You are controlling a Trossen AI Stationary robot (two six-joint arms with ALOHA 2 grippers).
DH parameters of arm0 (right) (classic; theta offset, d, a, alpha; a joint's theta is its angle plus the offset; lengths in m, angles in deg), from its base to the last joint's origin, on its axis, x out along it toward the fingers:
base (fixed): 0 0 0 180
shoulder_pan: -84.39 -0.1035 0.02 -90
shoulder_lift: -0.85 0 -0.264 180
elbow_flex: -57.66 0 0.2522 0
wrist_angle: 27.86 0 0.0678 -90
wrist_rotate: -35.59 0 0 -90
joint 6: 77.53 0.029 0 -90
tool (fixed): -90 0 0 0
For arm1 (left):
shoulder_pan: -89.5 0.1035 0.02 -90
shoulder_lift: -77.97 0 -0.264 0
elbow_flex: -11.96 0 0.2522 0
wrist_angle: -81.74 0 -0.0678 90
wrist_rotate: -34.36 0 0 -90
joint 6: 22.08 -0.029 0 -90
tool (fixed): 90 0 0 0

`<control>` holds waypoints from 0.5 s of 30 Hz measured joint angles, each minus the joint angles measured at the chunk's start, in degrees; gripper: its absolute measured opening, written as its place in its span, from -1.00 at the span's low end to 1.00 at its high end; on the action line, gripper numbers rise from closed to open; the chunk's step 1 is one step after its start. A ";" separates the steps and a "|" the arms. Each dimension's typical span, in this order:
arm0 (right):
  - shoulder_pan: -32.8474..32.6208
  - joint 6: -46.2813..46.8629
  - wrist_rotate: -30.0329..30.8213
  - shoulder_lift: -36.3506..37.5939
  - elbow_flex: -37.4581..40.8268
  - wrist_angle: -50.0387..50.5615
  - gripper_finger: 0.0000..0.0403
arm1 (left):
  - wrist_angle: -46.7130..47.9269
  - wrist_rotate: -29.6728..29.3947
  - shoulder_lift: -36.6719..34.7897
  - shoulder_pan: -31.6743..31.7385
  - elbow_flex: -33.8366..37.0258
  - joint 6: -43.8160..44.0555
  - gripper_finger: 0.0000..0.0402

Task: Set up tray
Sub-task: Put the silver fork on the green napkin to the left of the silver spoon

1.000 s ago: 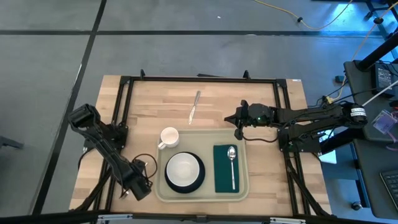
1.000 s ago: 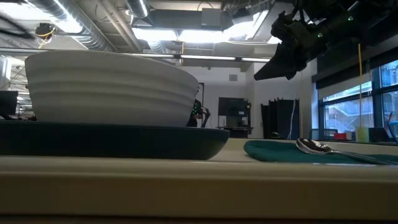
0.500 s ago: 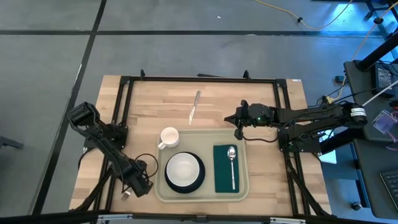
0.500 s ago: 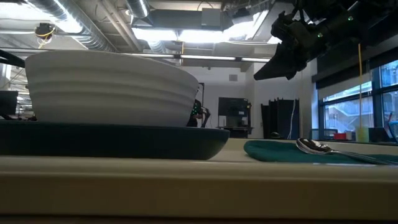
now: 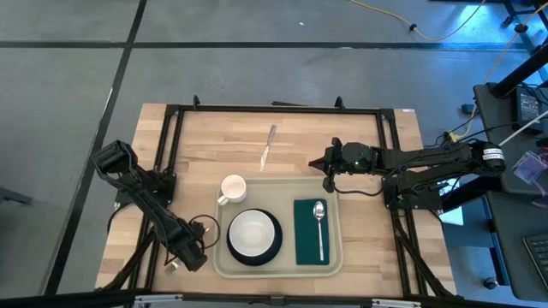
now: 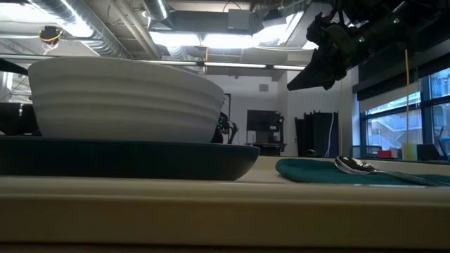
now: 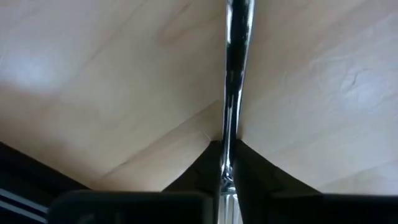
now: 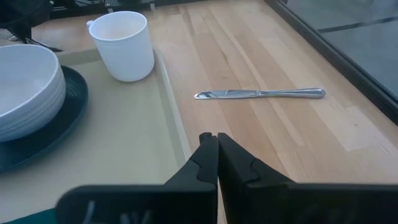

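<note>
Left gripper (image 7: 225,163) now clamped on slim shiny metal utensil (image 7: 235,68); right gripper (image 8: 217,144) together.

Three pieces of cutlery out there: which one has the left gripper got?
The utensil at the table's front-left corner, left of the tray, pinched in the left gripper. The spoon lies on the green napkin; the knife lies bare behind the tray.
</note>
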 joint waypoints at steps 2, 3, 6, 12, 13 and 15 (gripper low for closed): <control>0.00 -0.07 -0.01 0.00 0.00 0.00 -0.99 | 0.02 0.00 -0.08 0.15 0.00 -0.73 -0.92; 0.00 -0.07 0.00 0.00 0.00 0.00 -0.99 | 0.01 0.05 -0.22 0.38 0.08 -0.79 -0.94; 0.00 -0.07 0.00 0.00 0.00 0.00 -0.99 | -0.09 -0.27 -1.03 0.75 0.28 -1.10 -0.93; 0.00 -1.27 0.00 0.00 0.00 0.01 -0.99 | 1.69 -4.88 -4.71 0.86 -0.49 -4.45 -0.93; 0.00 -1.35 0.00 0.00 0.00 0.00 -0.99 | 2.08 -5.19 -5.58 0.92 -1.02 -4.74 -0.94; 0.00 -1.32 0.00 0.00 0.00 0.02 -0.99 | 3.14 -5.80 -7.46 0.77 -1.58 -5.00 -0.95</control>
